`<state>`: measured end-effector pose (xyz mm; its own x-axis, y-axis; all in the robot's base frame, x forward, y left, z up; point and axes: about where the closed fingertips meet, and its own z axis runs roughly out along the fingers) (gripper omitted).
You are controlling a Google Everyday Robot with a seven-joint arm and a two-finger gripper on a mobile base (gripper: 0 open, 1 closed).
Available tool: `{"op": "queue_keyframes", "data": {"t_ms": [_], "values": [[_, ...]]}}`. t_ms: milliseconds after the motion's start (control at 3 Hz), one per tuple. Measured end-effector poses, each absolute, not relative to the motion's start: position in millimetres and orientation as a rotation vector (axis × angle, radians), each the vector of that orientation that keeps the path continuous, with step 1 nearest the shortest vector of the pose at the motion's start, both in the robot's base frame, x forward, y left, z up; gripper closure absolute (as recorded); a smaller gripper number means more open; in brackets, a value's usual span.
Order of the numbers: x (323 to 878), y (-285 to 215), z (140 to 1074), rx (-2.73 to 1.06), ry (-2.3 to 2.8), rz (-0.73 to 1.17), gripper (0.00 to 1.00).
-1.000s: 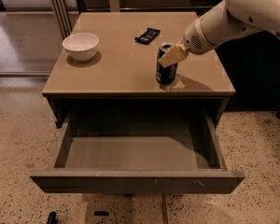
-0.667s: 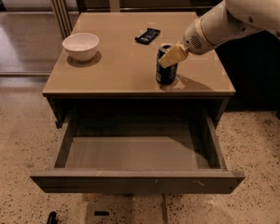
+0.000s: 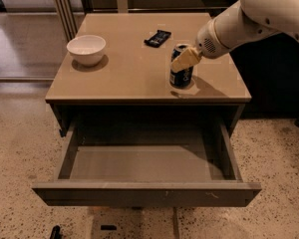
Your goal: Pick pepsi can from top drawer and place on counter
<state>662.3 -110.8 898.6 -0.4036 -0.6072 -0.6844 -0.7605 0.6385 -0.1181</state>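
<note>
With the gripper (image 3: 186, 59) at the pepsi can (image 3: 181, 77) right of centre, the bowl (image 3: 86, 49) at upper left and the black wrapper (image 3: 157, 37) above centre, the middle of the counter (image 3: 132, 78) lies open.

The smooth, semi-gloss worktop (image 3: 134, 71) bears a shiny metal pepsi can (image 3: 181, 77), the matt cream tool (image 3: 183, 60) against it near the right edge.

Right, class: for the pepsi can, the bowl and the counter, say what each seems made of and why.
Pepsi can: likely metal, printed blue with silvery rim. Bowl: probably glazed ceramic, white, smooth. Counter: perhaps laminate, tan with soft sheen. The gripper sits at the can's top.
</note>
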Motion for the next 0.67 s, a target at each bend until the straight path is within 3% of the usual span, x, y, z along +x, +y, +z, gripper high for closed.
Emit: {"op": "queue_keyframes", "data": {"t_ms": [667], "values": [[662.3, -110.8, 898.6, -1.061, 2.143, 0.275, 0.0]]}}
